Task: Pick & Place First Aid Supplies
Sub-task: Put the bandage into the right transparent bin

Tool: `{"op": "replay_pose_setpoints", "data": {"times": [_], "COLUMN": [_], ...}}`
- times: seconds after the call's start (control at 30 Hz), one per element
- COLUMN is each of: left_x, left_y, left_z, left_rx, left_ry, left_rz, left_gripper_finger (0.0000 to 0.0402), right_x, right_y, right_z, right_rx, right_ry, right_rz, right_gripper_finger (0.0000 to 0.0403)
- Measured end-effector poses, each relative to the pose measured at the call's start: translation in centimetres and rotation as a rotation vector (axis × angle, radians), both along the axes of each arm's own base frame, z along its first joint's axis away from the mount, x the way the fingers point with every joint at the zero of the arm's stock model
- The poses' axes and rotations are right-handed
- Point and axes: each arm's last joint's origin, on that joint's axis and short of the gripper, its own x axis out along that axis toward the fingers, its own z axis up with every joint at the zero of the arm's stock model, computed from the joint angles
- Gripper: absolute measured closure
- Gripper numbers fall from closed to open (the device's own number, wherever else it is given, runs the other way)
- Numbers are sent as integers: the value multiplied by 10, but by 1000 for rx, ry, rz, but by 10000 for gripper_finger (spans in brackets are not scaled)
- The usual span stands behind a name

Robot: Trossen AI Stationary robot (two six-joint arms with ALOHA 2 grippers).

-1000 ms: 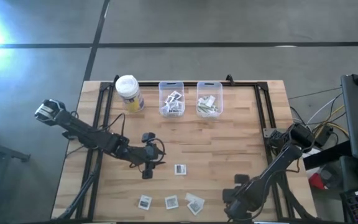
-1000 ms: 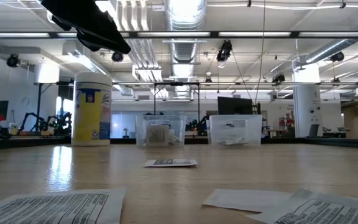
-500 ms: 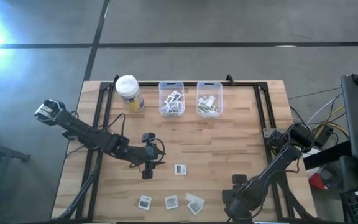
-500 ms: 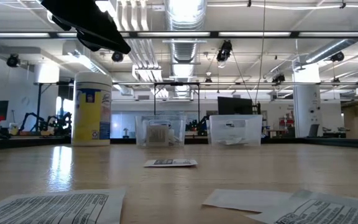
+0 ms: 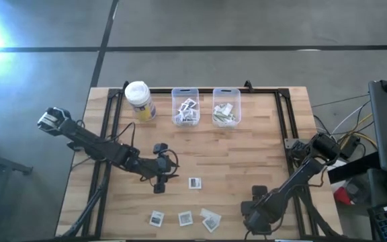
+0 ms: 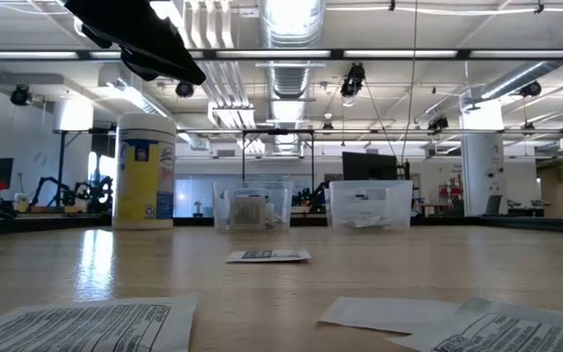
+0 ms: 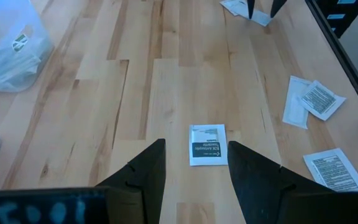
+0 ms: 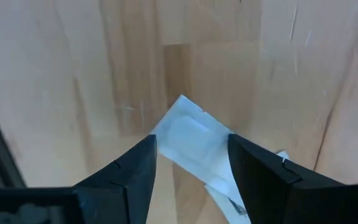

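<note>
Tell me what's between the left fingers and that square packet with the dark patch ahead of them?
Nothing but bare wood. The left wrist view shows the left gripper open, its fingers framing the square packet lying flat on the table.

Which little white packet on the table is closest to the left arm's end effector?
The lone square packet with the dark patch, straight ahead of the left end effector. The other loose packets lie farther off, along the table's near edge.

A yellow container [image 5: 140, 101] with a white lid stands upright near the far left corner of the wooden worktop [image 5: 261, 154]. Two clear plastic bins [image 5: 185, 106] [image 5: 226, 105] sit side by side just beside the container, along the same far edge
</note>
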Motion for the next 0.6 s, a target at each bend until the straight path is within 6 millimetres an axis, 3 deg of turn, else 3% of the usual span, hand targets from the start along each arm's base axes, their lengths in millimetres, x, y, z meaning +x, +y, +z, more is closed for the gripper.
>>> {"op": "replay_pose_setpoints", "data": {"times": [0.27,0.6], "left_x": [0,-1], "left_y": [0,0], "left_z": [0,-1], "left_rx": [0,5], "left_ry": [0,10], "left_rz": [0,0], "left_gripper_finger": [236,236], "right_x": [-4,-10], "right_y": [-5,-12], "right_z": [-9,-19], "right_rx": [3,-40], "right_ry": [-3,5], "right_rz": [-22,-185], "right_gripper_finger": [208,232]}}
